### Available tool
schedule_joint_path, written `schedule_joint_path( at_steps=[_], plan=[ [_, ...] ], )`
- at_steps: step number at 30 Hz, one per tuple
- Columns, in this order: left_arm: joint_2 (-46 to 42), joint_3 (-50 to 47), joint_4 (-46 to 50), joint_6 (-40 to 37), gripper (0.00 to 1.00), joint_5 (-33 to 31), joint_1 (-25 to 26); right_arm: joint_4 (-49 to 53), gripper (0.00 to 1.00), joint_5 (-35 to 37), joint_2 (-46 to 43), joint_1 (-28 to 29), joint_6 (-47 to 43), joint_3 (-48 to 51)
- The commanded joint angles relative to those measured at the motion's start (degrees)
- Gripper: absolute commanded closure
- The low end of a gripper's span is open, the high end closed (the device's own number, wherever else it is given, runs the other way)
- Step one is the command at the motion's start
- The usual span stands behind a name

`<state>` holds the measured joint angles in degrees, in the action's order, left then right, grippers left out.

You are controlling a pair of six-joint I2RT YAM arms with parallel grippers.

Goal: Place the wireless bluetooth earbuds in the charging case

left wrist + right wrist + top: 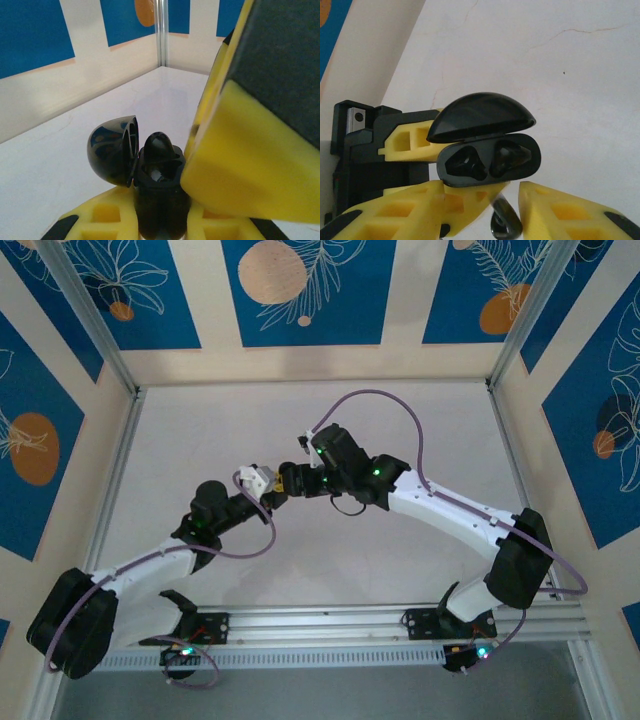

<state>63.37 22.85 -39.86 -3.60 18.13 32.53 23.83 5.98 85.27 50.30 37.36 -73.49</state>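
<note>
Above the middle of the table my left gripper (pixel 262 484) is shut on the charging case (pixel 487 160), a small glossy black shell. Its lid (pixel 482 116) stands open. In the left wrist view the case (pixel 160 185) sits upright between the yellow fingers (pixel 107 215). One earbud (pixel 512 157) sits in a socket, its rounded top (pixel 160 145) poking out. The other socket (pixel 465 164) looks dark and hollow. My right gripper (pixel 482 215) is right at the case with its jaws apart. A second earbud (pixel 505 226), blurred, is loose between them, just below the case.
One big yellow finger (pixel 250 170) of the right gripper crowds the case from the right. Both arms meet over the white table (pixel 330 420). Patterned walls and metal posts (pixel 100 330) enclose it. The mounting rail (pixel 330 625) runs along the near edge.
</note>
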Motion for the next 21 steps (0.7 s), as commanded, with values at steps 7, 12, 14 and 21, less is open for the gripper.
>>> schedule_joint_path(
  at_steps=[7,12,14,21],
  plan=[
    [-2.6,0.2,-2.6,-1.0,0.83,-0.3,0.4,0.2,0.52,-0.1,-2.5,0.4,-1.0,-0.3],
    [-2.9,-0.2,-1.9,-1.1,0.83,-2.6,0.4,1.3,0.51,0.1,-3.8,-0.4,-1.8,0.4],
    [-3.1,-0.2,-0.8,-0.7,0.83,-4.2,0.3,2.3,0.51,-0.2,-4.4,-1.0,-2.7,0.5],
    [-4.2,-2.0,1.4,6.0,0.83,-10.7,-2.8,6.4,0.52,-5.1,-4.0,-2.6,-4.5,0.5]
  ],
)
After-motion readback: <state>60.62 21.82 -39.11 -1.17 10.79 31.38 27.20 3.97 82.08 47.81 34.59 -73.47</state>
